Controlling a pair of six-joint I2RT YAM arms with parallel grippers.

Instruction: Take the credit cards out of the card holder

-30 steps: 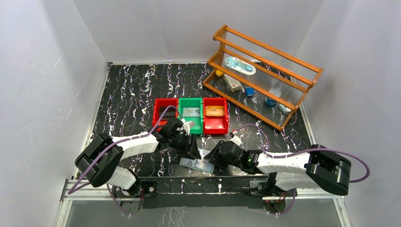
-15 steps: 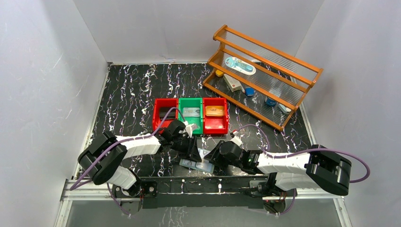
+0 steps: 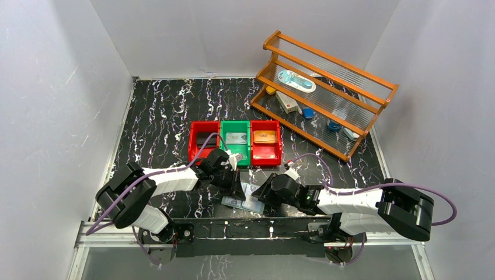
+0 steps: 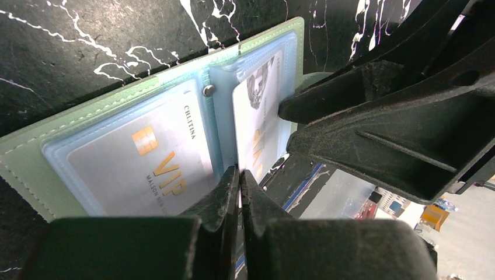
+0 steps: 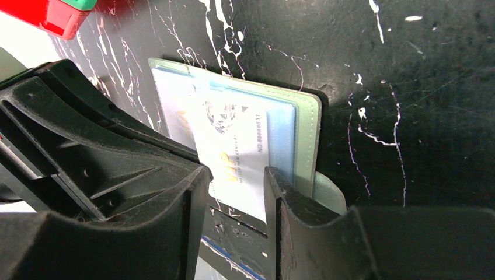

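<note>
**Card holder and pincers, near edge of the worktop.** The card holder (image 4: 26, 175) lies open and flat at the near edge of the worktop (image 3: 163, 111), between the two arms, with its sage-green cover down and its pale blue sleeves up. One sleeve holds a silvery card (image 4: 146, 166) marked VIP. From the other sleeve a white card (image 4: 257, 116) projects partly.

The left pincer (image 4: 239, 181) is closed to a hairline gap on the near edge of the white card. The right pincer (image 5: 233, 175) has its jaws apart. The white card lies in the gap between them, and the fingertips are down at the holder.

Beyond the holder three bins stand side by side:
- the left-hand red bin (image 3: 192, 140) holds a dark card (image 3: 205, 139);
- the green bin (image 3: 222, 143) holds a grey card (image 3: 235, 138);
- the right-hand red bin (image 3: 279, 143) holds a tan-gold card (image 3: 264, 136).

A wooden rack (image 3: 330, 61) carrying small items stands at the far right.
</note>
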